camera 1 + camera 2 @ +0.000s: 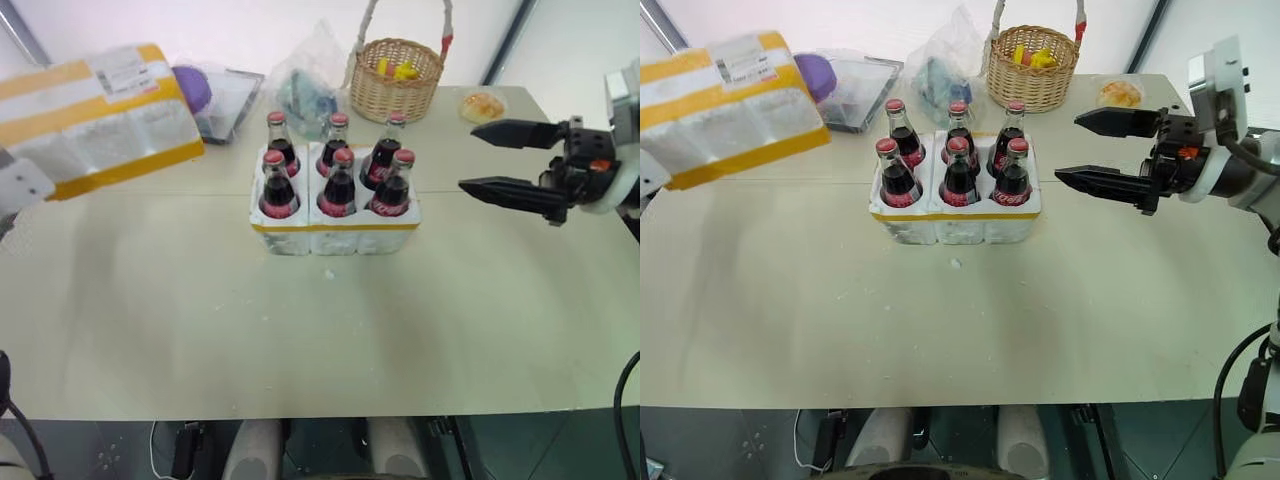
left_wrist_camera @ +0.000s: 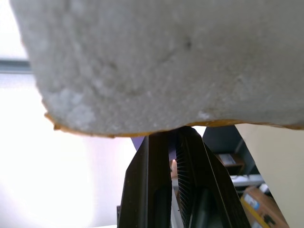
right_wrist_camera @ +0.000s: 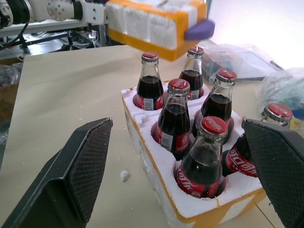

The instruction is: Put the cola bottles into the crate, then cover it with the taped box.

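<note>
With all six cola bottles seated in the crate mid-table, the left gripper is clamped on the taped box's edge, holding it aloft for covering, while the right gripper waits wide open, empty.

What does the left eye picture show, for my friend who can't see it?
Six cola bottles stand in a white foam crate on a pale table. The left gripper holds the taped box up at the left, and the open right gripper waits at the right.
</note>
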`<state>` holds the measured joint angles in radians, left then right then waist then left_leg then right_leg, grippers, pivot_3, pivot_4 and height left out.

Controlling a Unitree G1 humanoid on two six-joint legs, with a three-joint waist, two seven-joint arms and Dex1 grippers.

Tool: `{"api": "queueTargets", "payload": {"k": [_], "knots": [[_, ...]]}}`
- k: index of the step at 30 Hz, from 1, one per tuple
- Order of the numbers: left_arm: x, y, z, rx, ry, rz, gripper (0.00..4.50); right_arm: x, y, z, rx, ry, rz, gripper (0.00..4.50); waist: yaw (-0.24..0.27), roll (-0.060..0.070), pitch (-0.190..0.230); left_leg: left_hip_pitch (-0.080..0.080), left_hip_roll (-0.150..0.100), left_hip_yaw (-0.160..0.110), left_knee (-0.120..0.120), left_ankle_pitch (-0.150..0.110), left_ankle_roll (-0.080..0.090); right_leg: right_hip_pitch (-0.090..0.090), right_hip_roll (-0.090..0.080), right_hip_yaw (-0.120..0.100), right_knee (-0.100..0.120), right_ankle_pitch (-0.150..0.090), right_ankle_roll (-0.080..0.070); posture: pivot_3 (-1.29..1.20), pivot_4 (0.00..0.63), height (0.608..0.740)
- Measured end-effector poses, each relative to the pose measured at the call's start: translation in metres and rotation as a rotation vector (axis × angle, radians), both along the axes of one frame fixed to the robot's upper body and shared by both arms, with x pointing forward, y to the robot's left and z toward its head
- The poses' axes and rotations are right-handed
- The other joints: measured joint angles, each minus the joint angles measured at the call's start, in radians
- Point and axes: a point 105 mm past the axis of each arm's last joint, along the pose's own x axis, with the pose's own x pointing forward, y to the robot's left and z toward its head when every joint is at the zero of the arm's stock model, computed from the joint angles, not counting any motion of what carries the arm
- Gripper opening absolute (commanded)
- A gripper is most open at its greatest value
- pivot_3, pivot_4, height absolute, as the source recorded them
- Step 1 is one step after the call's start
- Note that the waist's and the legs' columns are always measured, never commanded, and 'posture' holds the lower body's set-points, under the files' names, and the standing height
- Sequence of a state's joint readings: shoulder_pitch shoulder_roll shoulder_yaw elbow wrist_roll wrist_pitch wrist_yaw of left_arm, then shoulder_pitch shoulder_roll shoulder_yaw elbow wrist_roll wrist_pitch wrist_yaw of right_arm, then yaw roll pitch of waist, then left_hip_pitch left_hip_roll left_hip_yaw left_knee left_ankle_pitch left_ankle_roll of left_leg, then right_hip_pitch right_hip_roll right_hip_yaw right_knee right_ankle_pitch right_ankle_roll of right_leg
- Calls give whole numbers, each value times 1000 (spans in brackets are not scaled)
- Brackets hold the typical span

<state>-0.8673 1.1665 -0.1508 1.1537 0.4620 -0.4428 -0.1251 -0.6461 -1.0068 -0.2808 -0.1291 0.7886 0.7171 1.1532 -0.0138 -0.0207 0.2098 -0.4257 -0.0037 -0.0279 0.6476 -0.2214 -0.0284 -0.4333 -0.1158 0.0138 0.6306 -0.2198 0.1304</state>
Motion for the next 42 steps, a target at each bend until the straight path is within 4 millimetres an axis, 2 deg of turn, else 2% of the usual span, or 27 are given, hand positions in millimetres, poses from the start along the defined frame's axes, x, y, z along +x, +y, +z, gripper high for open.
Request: {"api": "queueTargets", "payload": {"k": [7,11,15,18,24,27,33,39,42], "knots": [[12,-30,39,-53,-52,-131,39,4,-5,-8,-3,15,-19,4500,0,0,0,0,0,0,0,0,0,0,0,0,0,0,0,0,150,737],[17,-66,62,-39,-42,-272,39,4,-7,-16,-15,33,-24,4500,2,0,0,-1,0,0,1,0,0,1,0,0,0,0,0,0,150,737],[12,-110,89,-12,-19,-397,39,4,-10,-23,-27,44,-33,4500,-1,0,0,0,0,-1,1,0,0,1,0,0,0,0,0,0,150,737],[6,-138,98,1,14,-446,39,5,-11,-25,-31,48,-42,4500,-7,0,0,0,0,-1,1,0,0,1,1,1,0,0,0,0,150,737],[-6,-182,96,-8,102,-486,39,7,-8,-26,-4,40,-39,4500,-5,0,0,0,0,-1,1,0,0,1,1,1,0,0,0,0,150,737],[-12,-197,95,0,137,-496,39,8,-8,-30,4,45,-43,4500,-5,0,0,0,0,-1,1,0,0,1,2,1,0,0,0,0,150,737],[-7,-241,85,9,188,-593,39,9,-6,-39,27,63,-56,4500,0,-1,0,0,0,-3,2,0,0,2,2,1,-1,0,0,0,150,737],[-4,-260,67,63,263,-619,39,8,-9,-45,32,75,-82,4500,-4,-1,0,0,0,-3,2,0,1,2,3,1,0,0,0,0,150,737],[-4,-263,66,99,282,-609,39,7,-11,-43,42,63,-97,4500,-3,-1,0,0,0,-3,2,0,1,2,3,1,0,0,0,0,150,737]]}}
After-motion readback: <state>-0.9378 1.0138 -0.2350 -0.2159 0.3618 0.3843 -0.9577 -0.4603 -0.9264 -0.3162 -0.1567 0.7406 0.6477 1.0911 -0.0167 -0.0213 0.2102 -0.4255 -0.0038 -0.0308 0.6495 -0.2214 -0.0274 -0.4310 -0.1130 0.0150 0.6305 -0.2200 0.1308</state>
